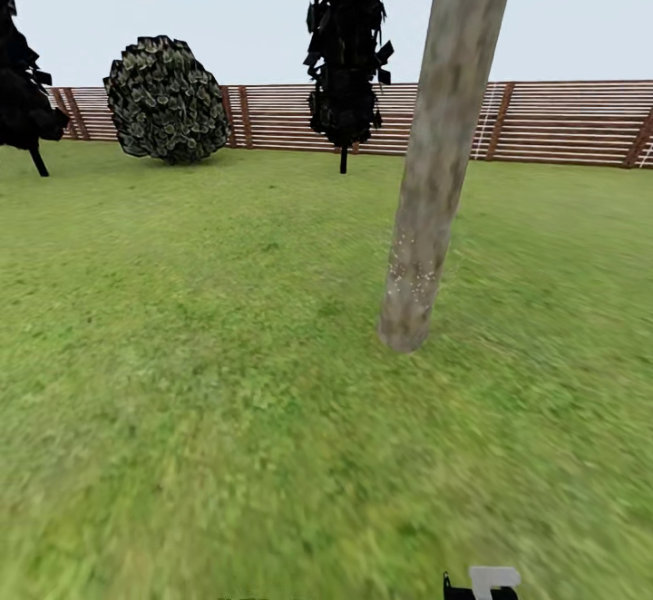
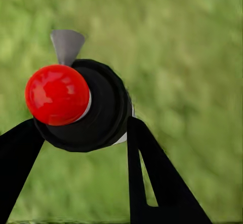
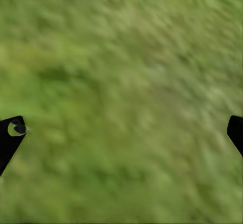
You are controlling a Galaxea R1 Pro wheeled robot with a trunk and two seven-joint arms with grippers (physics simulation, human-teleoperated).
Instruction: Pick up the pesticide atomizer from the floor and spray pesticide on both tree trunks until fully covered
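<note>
Clamped in the left gripper point(image 2: 83, 133), black fingers pressed on either side: the small dark green-black pesticide atomizer with its glossy red round top point(image 2: 76, 105) and grey nozzle, held over blurred grass. Right gripper point(image 3: 124, 133) spread wide apart, nothing between the fingers. Best done by aiming the nozzle squarely at the thick pale grey-brown mottled tree trunk point(image 1: 444, 147) just ahead — sweeping base to top, then round the sides. Counted: one near trunk, two dark jagged trees point(image 1: 347, 47) by the brown slatted wooden fence point(image 1: 562, 124), one round bush point(image 1: 166, 100), one atomizer.
</note>
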